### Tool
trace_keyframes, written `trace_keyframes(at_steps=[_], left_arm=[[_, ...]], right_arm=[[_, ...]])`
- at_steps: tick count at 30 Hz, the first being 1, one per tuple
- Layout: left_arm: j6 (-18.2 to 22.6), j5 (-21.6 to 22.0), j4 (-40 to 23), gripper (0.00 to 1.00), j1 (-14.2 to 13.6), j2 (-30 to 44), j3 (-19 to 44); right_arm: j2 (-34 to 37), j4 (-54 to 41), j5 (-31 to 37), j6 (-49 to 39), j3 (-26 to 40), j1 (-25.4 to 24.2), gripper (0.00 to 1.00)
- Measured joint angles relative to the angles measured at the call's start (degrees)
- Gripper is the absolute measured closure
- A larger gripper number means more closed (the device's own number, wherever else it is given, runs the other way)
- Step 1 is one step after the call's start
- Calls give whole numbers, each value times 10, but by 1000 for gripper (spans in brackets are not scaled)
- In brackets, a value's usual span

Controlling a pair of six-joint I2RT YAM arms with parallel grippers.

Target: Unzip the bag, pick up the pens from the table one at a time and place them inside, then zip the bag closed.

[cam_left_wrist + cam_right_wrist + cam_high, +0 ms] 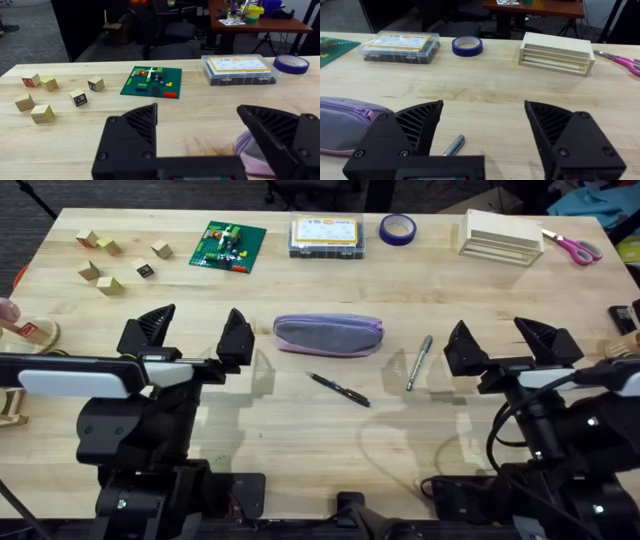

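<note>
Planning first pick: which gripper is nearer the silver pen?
Right. The right gripper sits open just beside the silver pen, on its right. The left gripper, also open, is beside the bag, on its left side.

One camera high above me looking down at the table (300,420), my two wrist cameras low and close, looking across it toward the far edge, both see the clear box (240,70) there.

left hand (196,332): black ribbed wedge fingers, white forearm shell behind | right hand (511,340): same black fingers, screws, black cables behind
</note>
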State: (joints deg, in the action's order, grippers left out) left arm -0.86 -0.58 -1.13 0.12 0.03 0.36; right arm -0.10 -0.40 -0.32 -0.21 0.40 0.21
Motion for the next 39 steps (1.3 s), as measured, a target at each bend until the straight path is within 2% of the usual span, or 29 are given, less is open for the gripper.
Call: trace_keyframes(at_steps=[13,15,18,19,23,24,29,33,38,39], left_arm=[[-2,-1,-1,8,0,0,0],[-26,-7,-2,7,0,0,0],[-38,-10,-22,7,0,0,8],[-43,-12,-68,7,0,0,36],[-48,-13,-130,8,0,13,106],[-50,-15,-162,8,0,49,165],[-52,-29,-231,7,0,157,276],[-44,-41,-319,8,0,263,380],[-10,-63,-428,7,0,402,515],[64,-93,-507,8,0,527,611]], right_arm=[[0,-2,-1,0,0,0,4],[0,-5,-4,0,2,0,4],[0,-42,-11,0,21,0,3],[2,-116,-16,0,61,0,4],[23,-204,-20,0,142,0,4],[55,-250,-21,0,201,0,4],[131,-303,-23,0,294,0,3],[199,-347,-24,0,367,0,3],[280,-403,-31,0,453,0,3],[336,-419,-65,0,498,0,3]])
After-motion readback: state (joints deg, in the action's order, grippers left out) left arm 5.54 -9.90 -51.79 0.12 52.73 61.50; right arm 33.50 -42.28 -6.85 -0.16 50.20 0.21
